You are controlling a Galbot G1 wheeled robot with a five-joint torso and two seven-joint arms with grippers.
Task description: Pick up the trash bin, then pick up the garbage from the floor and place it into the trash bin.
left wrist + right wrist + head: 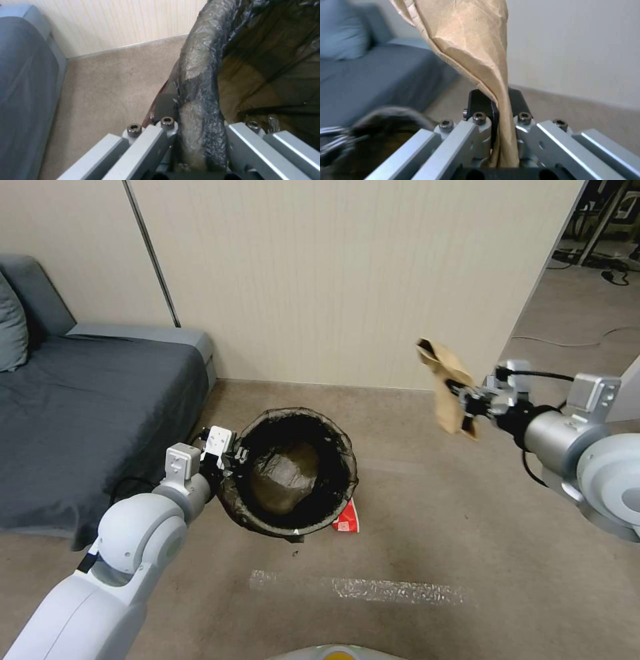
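Left claw: clamped on the near-left rim of the trash bin, one finger outside, one inside; in the left wrist view closed tight over the bag-wrapped rim.
Right claw: pinched shut on the tan paper bag, raised in the air to the right of the bin; in the right wrist view dark fingertips pressed on a narrow fold of paper.
Trash bin: round, dark liner folded over the rim, mouth tilted toward the head camera, held at the left arm's end, whether lifted clear of the floor cannot be told; blurred dark rim also at the edge of the right wrist view.
Tan paper bag: crumpled, upright, gripped at its lower part, well apart from the bin mouth; creased paper rising from the fingers.
Red-and-white wrapper: on the floor, just beside the bin's right lower edge, partly hidden by it.
Floor: beige carpet, strip of clear tape in front of the bin.
Sofa: grey, left of the bin, against the wall.
Wall: pale, ribbed, behind the bin.
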